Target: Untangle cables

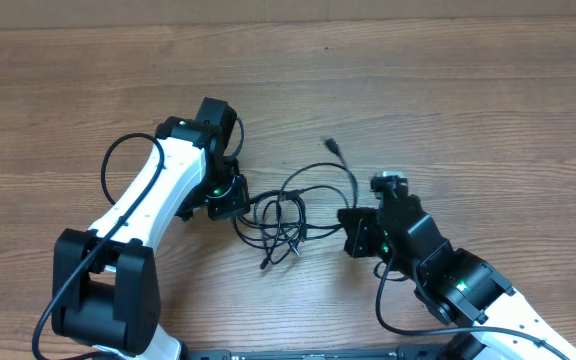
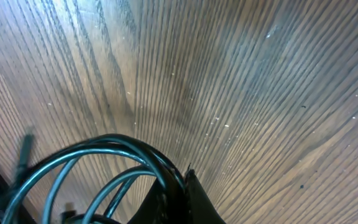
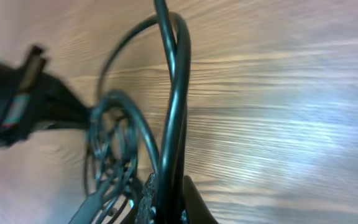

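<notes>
Thin black cables hang in a tangle of loops above the wooden table, midway between the two arms. One plug end points away at the back and another trails toward the front. My left gripper is at the tangle's left edge, shut on a bundle of loops that shows between its jaws. At the tangle's right edge my right gripper is shut on two strands that run up out of its jaws.
Bare wooden tabletop stretches all round the tangle. The left arm's white link crosses the left side. In the right wrist view the left gripper shows blurred beyond the loops.
</notes>
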Available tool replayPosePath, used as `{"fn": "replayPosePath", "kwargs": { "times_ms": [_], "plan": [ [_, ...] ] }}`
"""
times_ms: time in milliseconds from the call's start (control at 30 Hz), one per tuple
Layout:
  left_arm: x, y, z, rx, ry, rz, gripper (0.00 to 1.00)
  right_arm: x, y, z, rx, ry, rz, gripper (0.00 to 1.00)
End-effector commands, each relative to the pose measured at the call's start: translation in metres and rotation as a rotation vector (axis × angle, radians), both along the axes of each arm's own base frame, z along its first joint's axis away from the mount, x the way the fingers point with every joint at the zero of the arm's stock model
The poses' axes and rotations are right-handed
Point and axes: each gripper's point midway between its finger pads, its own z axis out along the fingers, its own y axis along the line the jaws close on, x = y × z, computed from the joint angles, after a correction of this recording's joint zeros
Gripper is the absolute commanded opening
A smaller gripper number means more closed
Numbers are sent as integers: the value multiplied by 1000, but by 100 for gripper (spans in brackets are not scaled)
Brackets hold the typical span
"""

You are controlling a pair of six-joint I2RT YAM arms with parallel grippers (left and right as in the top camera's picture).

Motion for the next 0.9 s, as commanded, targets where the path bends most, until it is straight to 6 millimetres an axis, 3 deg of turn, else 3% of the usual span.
{"fn": "replayPosePath", "kwargs": {
  "times_ms": [0,200,300,433,600,700,833,867],
  "plan": [
    [8,29,-3,135,-38,8,6,19,-36,6,-62,-49,-220,4],
    [6,21,-1,83,-32,-8,6,5,-54,-37,-165,122,-317,4],
    [8,20,-1,81,-41,-18,7,2,-56,-54,-187,191,-358,15],
    [9,21,-1,84,-49,-41,9,5,-53,-67,-210,218,-353,29],
    [14,24,-2,101,-88,-126,9,10,-49,-67,-198,207,-352,34],
    [24,22,-2,90,-152,-233,8,20,-32,-57,-175,139,-248,47],
    [59,12,3,77,-361,-502,7,19,22,-36,-167,-40,212,64],
    [64,10,4,80,-393,-547,7,17,27,-35,-173,-64,274,66]
  ]
}}
